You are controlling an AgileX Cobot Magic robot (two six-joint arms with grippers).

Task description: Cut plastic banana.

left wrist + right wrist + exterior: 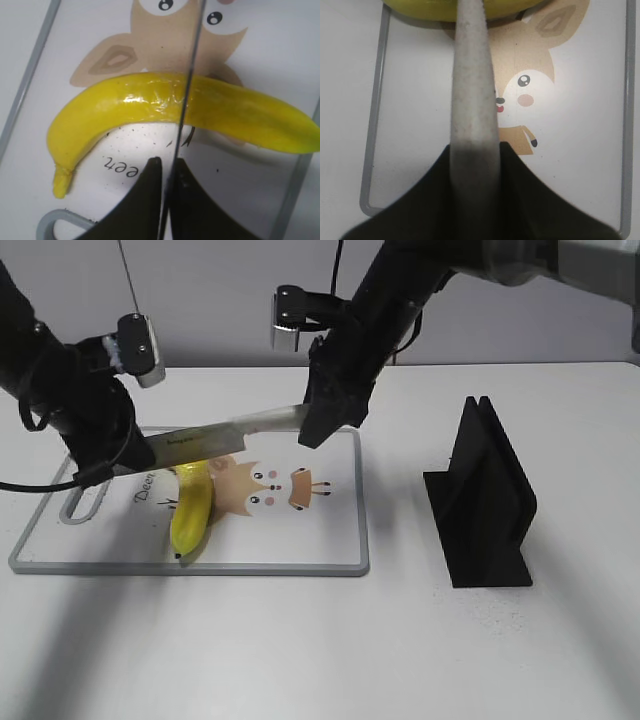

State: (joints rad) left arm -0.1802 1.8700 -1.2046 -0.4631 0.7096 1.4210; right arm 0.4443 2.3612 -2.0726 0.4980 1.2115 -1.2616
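The plastic banana is glossy yellow and lies on a white cutting board with a cartoon deer print. A knife spans above the banana's upper end, between both grippers. My right gripper is shut on the knife's grey handle. My left gripper is shut on the blade near its tip. In the left wrist view the thin blade runs from between the fingers across the middle of the banana. The right wrist view shows the banana at the top edge.
A black slotted stand stands on the white table to the right of the board. The board's grey rim and handle slot are at the left. The board also shows in the left wrist view and the right wrist view.
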